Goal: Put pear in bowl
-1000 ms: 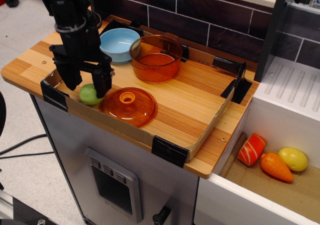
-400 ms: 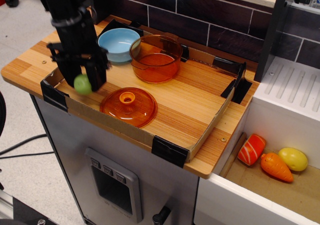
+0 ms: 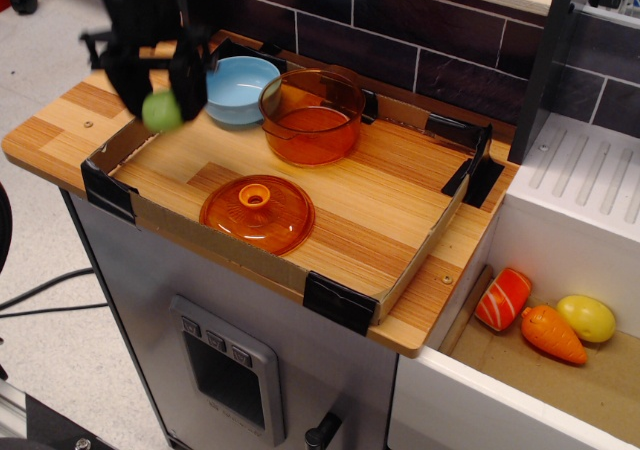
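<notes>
Pear (image 3: pixel 161 110) now higher above wooden counter (image 3: pixel 400 210)

Your arm shows only at the top left corner, and you see little of it beyond its lower end. Everything visible is matte black: no coloured panels, no stickers or lettering you could read. The gripper (image 3: pixel 158 82) is built from two blocky, squared-off fingers (image 3: pixel 188 80) hanging from a wider black body, which narrows into a darker column running up out of view. A short black bar juts sideways from the left of that body. The whole assembly is smeared by motion blur, so you cannot make out screws, seams or cable runs on it. The finger edges look flat and angular rather than rounded.
</notes>
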`<move>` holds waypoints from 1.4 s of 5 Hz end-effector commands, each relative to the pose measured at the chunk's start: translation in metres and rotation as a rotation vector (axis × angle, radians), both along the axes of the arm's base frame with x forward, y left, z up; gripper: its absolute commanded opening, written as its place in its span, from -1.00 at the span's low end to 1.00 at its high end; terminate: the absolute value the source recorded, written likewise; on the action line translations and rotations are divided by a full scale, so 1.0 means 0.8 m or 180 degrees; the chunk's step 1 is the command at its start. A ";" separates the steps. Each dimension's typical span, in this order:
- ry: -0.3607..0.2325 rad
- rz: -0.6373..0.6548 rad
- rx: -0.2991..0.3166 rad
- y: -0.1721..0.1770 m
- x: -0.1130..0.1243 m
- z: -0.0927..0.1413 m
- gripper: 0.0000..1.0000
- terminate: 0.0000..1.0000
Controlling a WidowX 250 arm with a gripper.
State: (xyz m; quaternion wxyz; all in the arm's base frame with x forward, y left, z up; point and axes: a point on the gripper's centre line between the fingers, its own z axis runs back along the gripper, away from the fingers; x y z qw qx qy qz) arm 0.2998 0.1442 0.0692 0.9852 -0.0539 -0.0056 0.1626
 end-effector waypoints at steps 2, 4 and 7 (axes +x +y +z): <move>-0.0340 0.0619 0.0383 0.014 0.092 0.028 -1.00 -1.00; -0.0359 0.0712 0.0472 0.019 0.117 0.003 1.00 -1.00; -0.0549 0.0692 0.0442 0.031 0.109 0.075 1.00 -1.00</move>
